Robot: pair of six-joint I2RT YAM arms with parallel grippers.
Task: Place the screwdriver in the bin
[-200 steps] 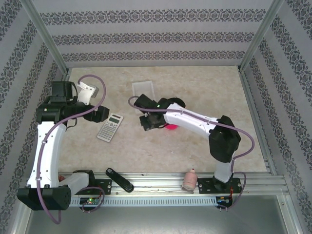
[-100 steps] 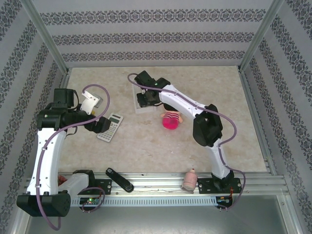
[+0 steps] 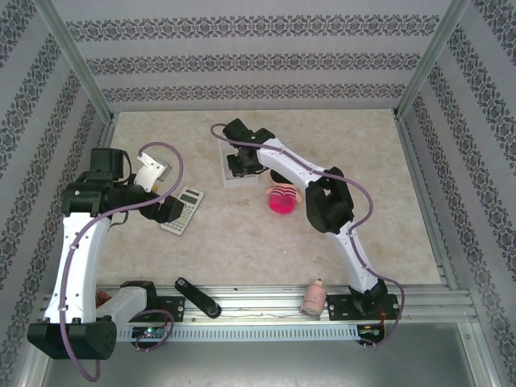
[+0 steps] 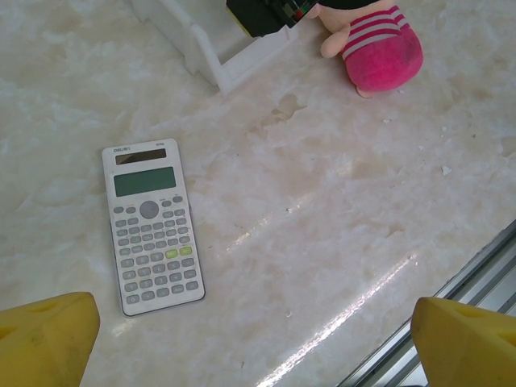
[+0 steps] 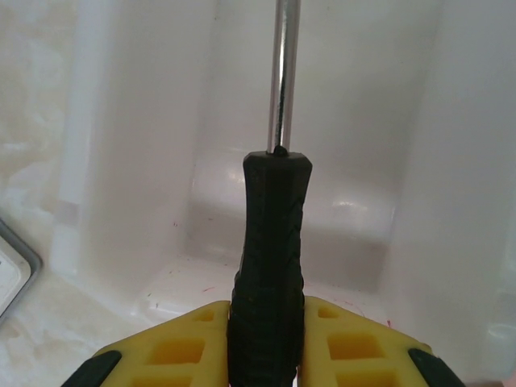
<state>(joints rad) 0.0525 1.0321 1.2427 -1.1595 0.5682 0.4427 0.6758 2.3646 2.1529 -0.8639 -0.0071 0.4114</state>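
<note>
The right arm (image 3: 294, 167) stretches far forward, elbow bent, the right gripper (image 5: 266, 326) clamped on the screwdriver (image 5: 269, 234) by its handle. The left arm (image 3: 75, 250) stands tall, the left gripper (image 4: 258, 343) spread wide, angled downward.

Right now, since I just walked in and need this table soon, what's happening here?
The right gripper is shut on the screwdriver, whose shaft points into the white bin; it is not yet released. The left gripper hangs open above the table near the calculator, holding nothing. A pink plush toy lies beside the bin.
</note>
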